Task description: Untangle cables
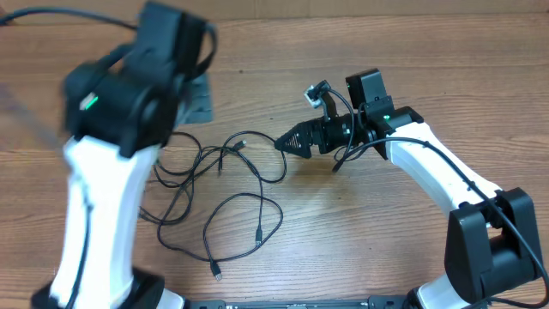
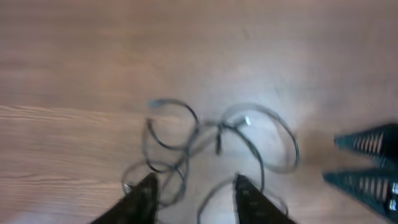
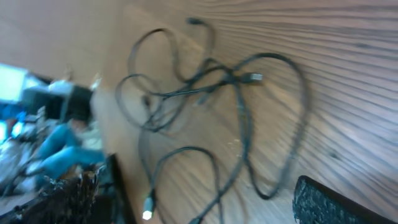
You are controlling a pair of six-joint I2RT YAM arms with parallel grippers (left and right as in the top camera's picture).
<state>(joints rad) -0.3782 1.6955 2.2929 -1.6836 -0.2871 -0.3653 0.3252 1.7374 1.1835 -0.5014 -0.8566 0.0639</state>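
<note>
Pale wood-grain table (image 1: 360,240) fills the view. The cables (image 1: 225,184) lie on it in a loose black tangle of loops between the two arms. The left gripper (image 2: 196,190) hangs over the tangle, fingers apart, nothing between them. The right gripper (image 1: 290,141) sits just beside the loops' right edge, jaws spread wide, empty. Past the table edge there are only blurred blue and dark shapes (image 3: 43,143), too smeared to name.
</note>
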